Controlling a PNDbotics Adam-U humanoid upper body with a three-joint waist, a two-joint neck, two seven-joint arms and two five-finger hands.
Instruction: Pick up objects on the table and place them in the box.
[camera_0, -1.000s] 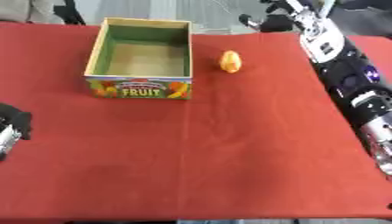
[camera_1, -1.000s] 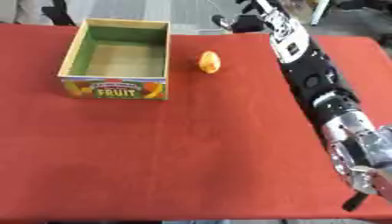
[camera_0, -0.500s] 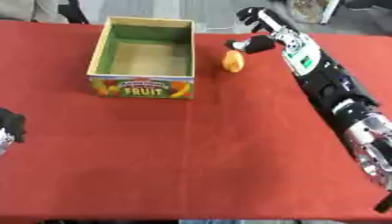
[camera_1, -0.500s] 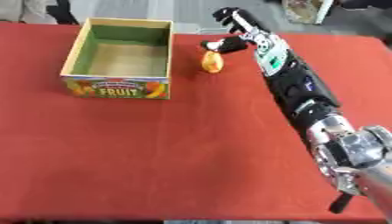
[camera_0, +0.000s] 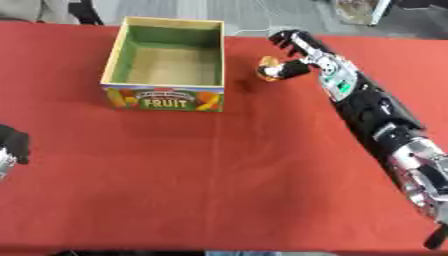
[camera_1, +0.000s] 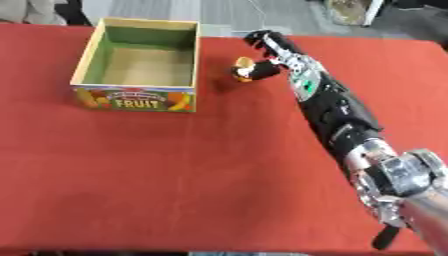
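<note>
Box (camera_0: 163, 98) sits empty; right hand (camera_0: 295, 50) grips orange fruit (camera_0: 266, 68).

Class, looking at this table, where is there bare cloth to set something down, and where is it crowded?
Free: the wide red cloth in front of the fruit box, between the left hand at the left edge and the right arm. Crowded: the narrow strip right of the box, where the right hand closes on the orange object.

Both head eyes are looking steeply down on the red bench (camera_0: 219, 180) from its near edge, sharing the box (camera_0: 166, 62) at upper left, the right eye sitting slightly rightward.
</note>
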